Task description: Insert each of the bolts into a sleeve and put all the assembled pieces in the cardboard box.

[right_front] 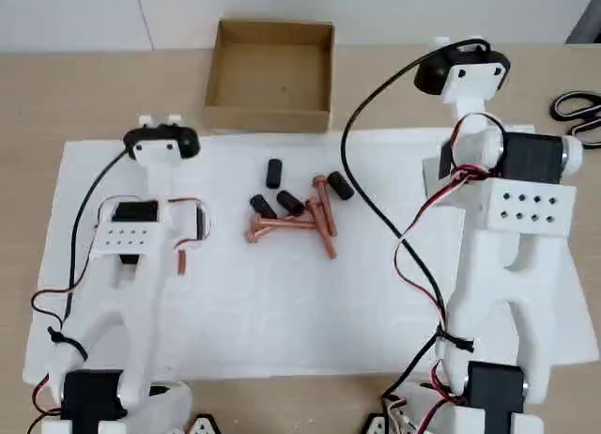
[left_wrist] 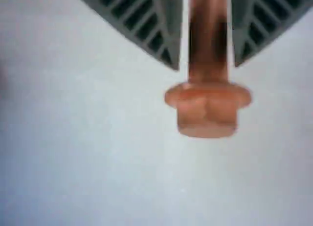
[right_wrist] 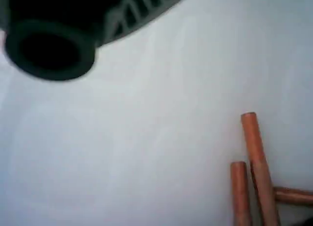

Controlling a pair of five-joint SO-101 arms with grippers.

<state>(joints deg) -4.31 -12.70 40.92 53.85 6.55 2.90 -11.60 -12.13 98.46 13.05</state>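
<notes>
My left gripper point(left_wrist: 205, 59) is shut on the shank of a copper bolt point(left_wrist: 208, 108), which is held roughly level just above the white sheet; the high view shows this bolt point(right_front: 182, 260) beside the left arm. A black sleeve point(right_wrist: 49, 50) sits at my right gripper point(right_wrist: 73, 20), its open end facing the camera, beside a grey ribbed finger point(right_wrist: 139, 11). Several loose copper bolts point(right_front: 299, 224) and several black sleeves point(right_front: 274, 173) lie mid-sheet. The open cardboard box point(right_front: 268, 122) stands at the back.
A white sheet point(right_front: 310, 312) covers the table's middle. Scissors point(right_front: 577, 110) lie at the far right edge. A black cable point(right_front: 376, 209) loops from the right arm's wrist across the sheet. Bolt shanks point(right_wrist: 257, 162) lie near the held sleeve.
</notes>
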